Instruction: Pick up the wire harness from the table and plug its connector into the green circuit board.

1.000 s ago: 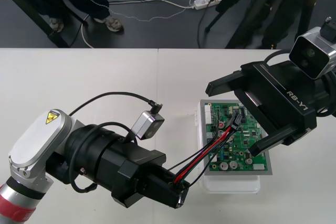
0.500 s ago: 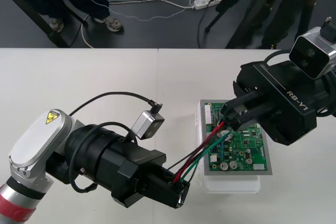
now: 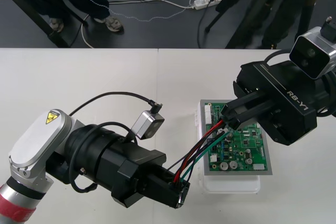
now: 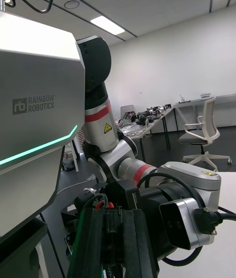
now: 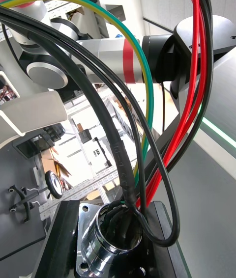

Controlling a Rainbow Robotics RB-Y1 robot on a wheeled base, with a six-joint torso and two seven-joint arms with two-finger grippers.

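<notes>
Fingers [image 3: 242, 106] of the right gripper [image 3: 229, 117], spread wide over the green circuit board [image 3: 242, 145] a second ago, are now clenched together on the plug end of the wire harness [image 3: 202, 149]. They were already shut a moment back, and since then the wires [image 3: 210, 136] have shifted a little, the green one standing clearer of the red and black. The left gripper [image 3: 177, 188] has not moved. It grasps the round metal socket [image 5: 115, 238] by its flange, just beside the near left corner of the white base [image 3: 231, 183], so the wires hang in a slack span between the two grippers. The board lies on the right half of the counter [image 3: 94, 77]. Bare surface stretches left of it and behind it to the far edge, while the base's near side has only a narrow strip before the counter is cut off. The right gripper covers the board's far right corner. In the right wrist view a small dark body between the fingers is probably the plug [image 4: 111, 215], and whether it sits in the board cannot be told.
</notes>
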